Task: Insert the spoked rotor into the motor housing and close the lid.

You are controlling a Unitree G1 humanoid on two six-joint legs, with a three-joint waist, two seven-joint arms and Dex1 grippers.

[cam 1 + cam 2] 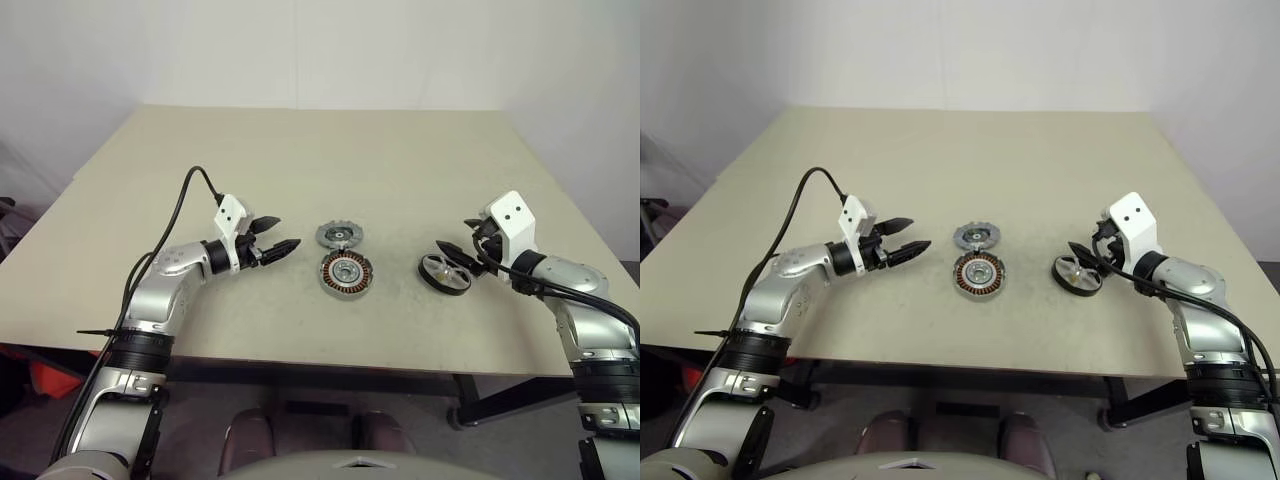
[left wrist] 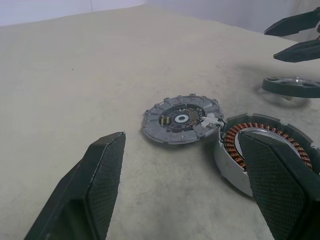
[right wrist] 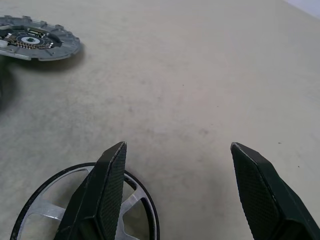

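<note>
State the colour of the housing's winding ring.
Copper-orange windings, best in the left wrist view.

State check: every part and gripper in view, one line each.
lid: open, flat on the table, joined to the housing's rim
motor housing: open, windings showing, no rotor in it
spoked rotor: lying on the table, not held
left gripper: open, holding nothing
right gripper: open, above the rotor
</note>
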